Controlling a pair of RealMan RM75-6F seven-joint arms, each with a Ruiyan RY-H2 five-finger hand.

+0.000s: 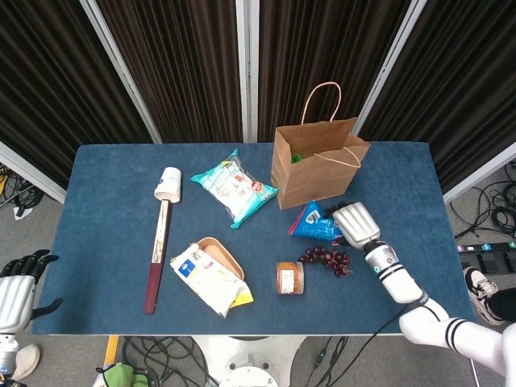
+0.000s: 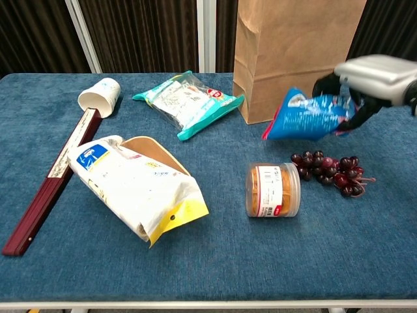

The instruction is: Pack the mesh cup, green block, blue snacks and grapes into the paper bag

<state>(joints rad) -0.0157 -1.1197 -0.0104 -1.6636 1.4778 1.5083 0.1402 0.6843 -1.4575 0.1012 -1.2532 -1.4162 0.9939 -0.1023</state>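
Observation:
My right hand (image 1: pixel 355 223) (image 2: pixel 370 77) grips the blue snack bag (image 1: pixel 316 223) (image 2: pixel 309 116) and holds it lifted off the table, tilted, just in front of the paper bag (image 1: pixel 315 164) (image 2: pixel 293 55). The paper bag stands upright and open, with something green (image 1: pixel 297 158) showing inside. The grapes (image 1: pixel 327 260) (image 2: pixel 331 170) lie on the cloth right below the lifted snacks. My left hand (image 1: pixel 18 290) hangs open off the table's front left corner. The mesh cup is not visible.
A clear jar (image 1: pixel 289 277) (image 2: pixel 273 190) lies on its side left of the grapes. A teal snack pack (image 1: pixel 234 187), a paper cup (image 1: pixel 168 183), a dark folded fan (image 1: pixel 157 255) and a white-yellow bag on a tan bowl (image 1: pixel 211 275) occupy the left half of the blue table (image 1: pixel 105 218).

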